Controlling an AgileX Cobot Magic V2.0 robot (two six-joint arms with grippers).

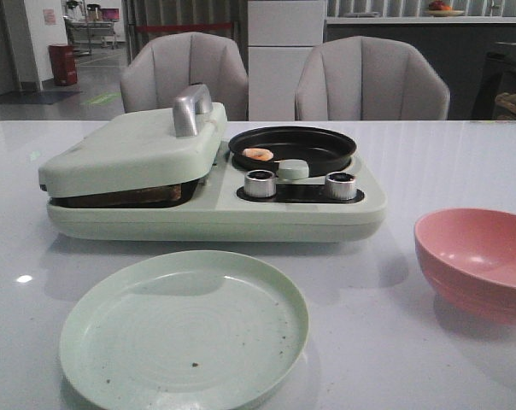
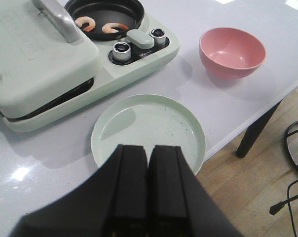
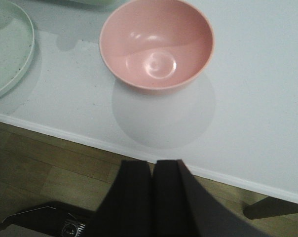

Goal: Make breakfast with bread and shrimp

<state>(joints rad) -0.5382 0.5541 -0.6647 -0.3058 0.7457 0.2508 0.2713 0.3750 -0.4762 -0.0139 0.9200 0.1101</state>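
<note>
A: Where does breakfast stand?

B: Judging by the layout, cooking is underway and nothing is served. The bread (image 1: 126,196) shows only as a brown edge under the closed lid (image 1: 130,154) of the breakfast maker (image 1: 215,213), which sits toward the table's far left. Two shrimp (image 2: 85,22) lie in the black pan (image 2: 104,12) on the appliance's right side.

A: And the dishes?

B: The green plate (image 1: 183,331) at the near edge is empty; the pink bowl (image 1: 477,260) near the right edge holds nothing.

A: The arms?

B: The left gripper (image 2: 149,182) hangs above the plate's near rim, fingers pressed together, holding nothing. The right gripper (image 3: 154,197) sits off the table's edge, likewise closed and carrying nothing.

A: So what remains?

B: Likely lifting the lid, plating the bread, and moving the shrimp.
</note>
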